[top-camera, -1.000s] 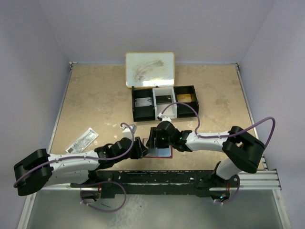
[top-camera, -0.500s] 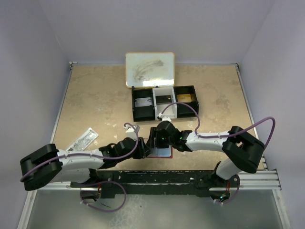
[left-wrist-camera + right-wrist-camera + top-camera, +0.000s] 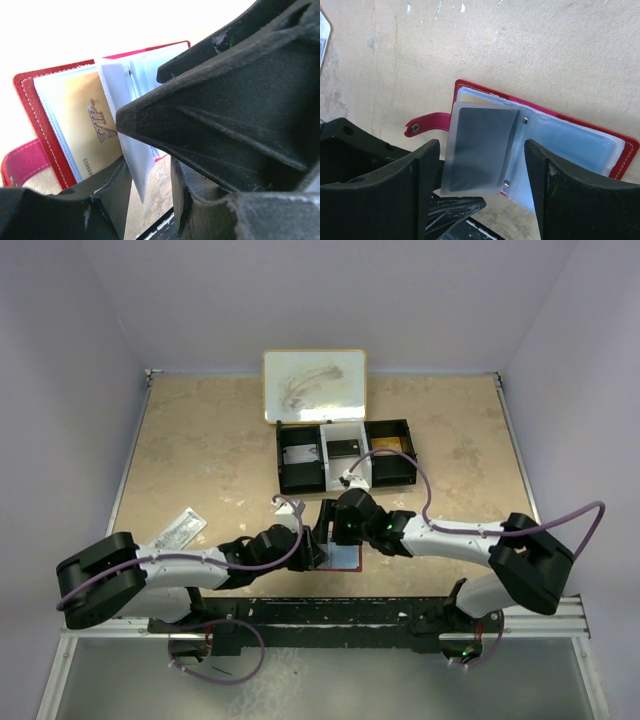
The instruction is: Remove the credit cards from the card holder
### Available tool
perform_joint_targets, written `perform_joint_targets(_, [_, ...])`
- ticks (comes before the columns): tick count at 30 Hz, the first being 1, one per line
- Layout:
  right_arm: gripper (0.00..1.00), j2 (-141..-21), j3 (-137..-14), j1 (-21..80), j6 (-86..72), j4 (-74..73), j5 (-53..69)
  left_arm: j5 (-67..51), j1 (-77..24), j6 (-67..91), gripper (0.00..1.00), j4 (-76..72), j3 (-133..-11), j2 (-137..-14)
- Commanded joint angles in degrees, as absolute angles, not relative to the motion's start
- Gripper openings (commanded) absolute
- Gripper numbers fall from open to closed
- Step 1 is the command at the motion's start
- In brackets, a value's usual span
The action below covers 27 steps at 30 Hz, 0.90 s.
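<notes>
Close to the near edge of the desk (image 3: pixel 200 450), about midway across, the card holder (image 3: pixel 343 560) lies open with its red cover down and its pale clear sleeves up. Its little red tab (image 3: pixel 427 123) sticks out to one side. Both arms reach low over it, one from each side. The left gripper (image 3: pixel 149 175) sits at the holder's left side with its jaws a narrow gap apart. One clear sleeve leaf (image 3: pixel 116 87) stands lifted between them, and bare desk shows through the rest of the gap, so the leaf is not clamped. The right gripper (image 3: pixel 481 148) hangs over the holder with its jaws spread wide, the raised leaf between them; in the left wrist view one of its fingers meets that leaf. Beside the leaf a gold card (image 3: pixel 92 125) marked VIP sits in a sleeve. Off to the left lies a silvery packet (image 3: pixel 178 531). Further back stands a long black tray (image 3: pixel 300 481) with three compartments, and behind it a white board (image 3: pixel 314 386) by the far wall.
</notes>
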State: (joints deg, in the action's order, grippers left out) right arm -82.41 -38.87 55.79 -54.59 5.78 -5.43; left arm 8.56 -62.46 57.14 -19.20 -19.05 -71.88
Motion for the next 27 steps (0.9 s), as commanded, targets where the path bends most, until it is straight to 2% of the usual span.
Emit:
perform_joint_targets(1, [0.72,-78.68,-40.06,56.39,-55.18,1.88,-8.03,8.80,-62.62,55.47,0.33,-24.03,-22.37,-72.59])
perform_joint_targets(7, [0.68,-73.06,-36.07,55.86,-56.47,4.37,-7.08,13.14,-62.75,56.50,0.29,-16.49,-22.66,-73.07])
perform_joint_targets(12, [0.59,-70.23,-30.43,54.73,-57.49,12.56,-2.83,18.26,-62.72,56.54,0.27,-8.34,-22.46,-68.92])
perform_joint_targets(21, [0.45,-73.69,-24.99,53.19,-59.79,26.74,4.73,17.37,-62.75,55.03,0.17,-8.44,-23.84,-70.04])
perform_joint_targets(27, [0.44,-74.53,-23.31,52.40,-60.97,28.82,5.29,16.61,-62.75,55.27,0.13,-9.09,-25.00,-71.45])
